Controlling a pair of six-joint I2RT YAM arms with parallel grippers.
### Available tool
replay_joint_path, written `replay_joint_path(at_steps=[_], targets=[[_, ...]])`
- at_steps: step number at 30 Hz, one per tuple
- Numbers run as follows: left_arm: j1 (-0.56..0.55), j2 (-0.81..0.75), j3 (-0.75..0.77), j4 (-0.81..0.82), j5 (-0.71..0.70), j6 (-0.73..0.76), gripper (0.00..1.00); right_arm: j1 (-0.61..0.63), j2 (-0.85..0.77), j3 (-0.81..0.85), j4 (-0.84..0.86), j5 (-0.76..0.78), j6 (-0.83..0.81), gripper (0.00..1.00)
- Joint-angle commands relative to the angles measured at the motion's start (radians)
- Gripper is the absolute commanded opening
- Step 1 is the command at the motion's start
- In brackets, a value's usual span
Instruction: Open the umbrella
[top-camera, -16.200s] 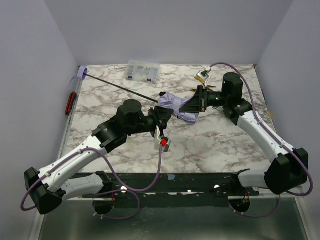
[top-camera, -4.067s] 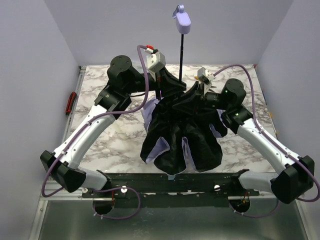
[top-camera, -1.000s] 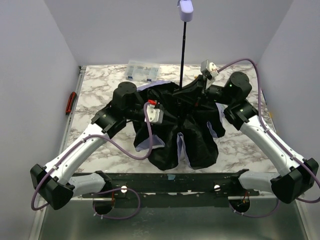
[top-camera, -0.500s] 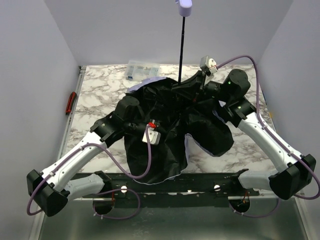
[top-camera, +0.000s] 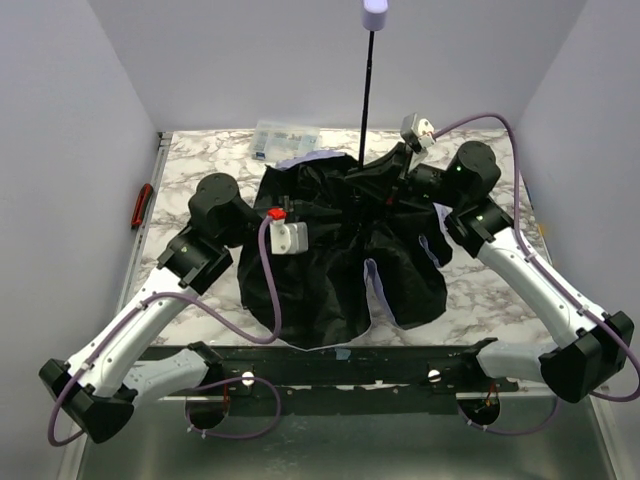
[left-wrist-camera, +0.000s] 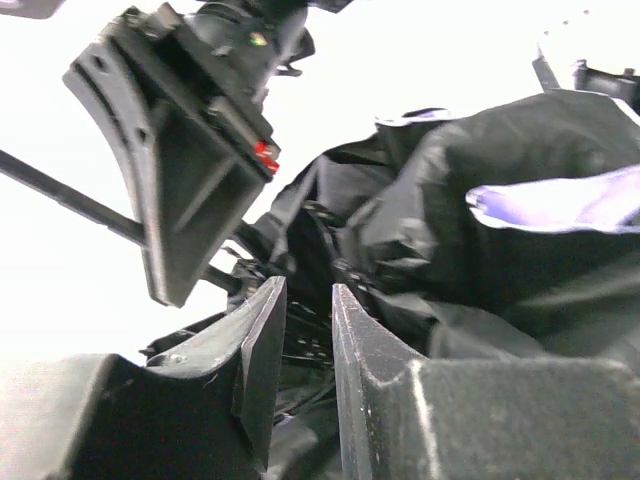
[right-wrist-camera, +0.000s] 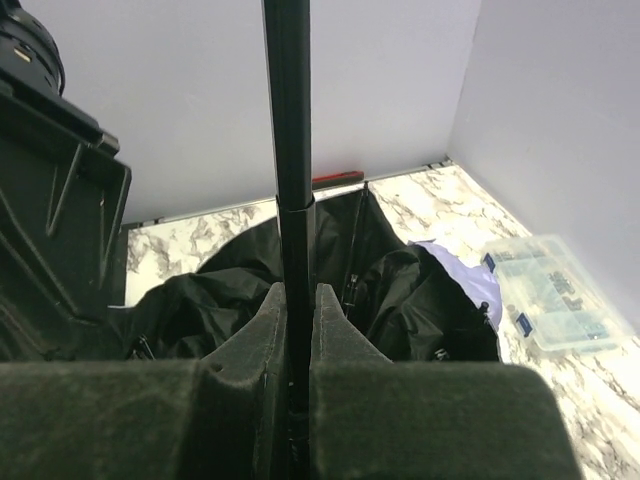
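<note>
The umbrella is held up above the table by my right gripper with its thin black shaft (top-camera: 367, 95) upright and its small lavender handle (top-camera: 375, 14) at the top. Its canopy (top-camera: 340, 265) is spread and crumpled, black inside up, with lavender edges showing (left-wrist-camera: 560, 205). My right gripper (top-camera: 388, 185) is shut on the shaft (right-wrist-camera: 288, 120) just above the canopy, its fingers (right-wrist-camera: 298, 290) pinching it from both sides. My left gripper (top-camera: 315, 212) sits at the canopy's left side, its fingers (left-wrist-camera: 308, 290) a narrow gap apart with nothing between them, facing the ribs and the right gripper (left-wrist-camera: 190, 170).
A clear plastic compartment box (top-camera: 287, 140) stands at the back left of the marble table (top-camera: 190, 165), also in the right wrist view (right-wrist-camera: 550, 290). A red-handled tool (top-camera: 142, 205) lies along the left edge. Grey walls close the sides and back.
My left arm has moved up. The canopy has sagged and bunched slightly. The right gripper still holds the shaft upright.
</note>
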Motion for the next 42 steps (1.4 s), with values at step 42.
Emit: replay_joint_path(at_steps=[42], targets=[[-0.213, 0.280, 0.112, 0.135, -0.599, 0.163, 0.24, 0.171, 0.041, 0.044, -0.022, 0.711, 0.037, 0.01]])
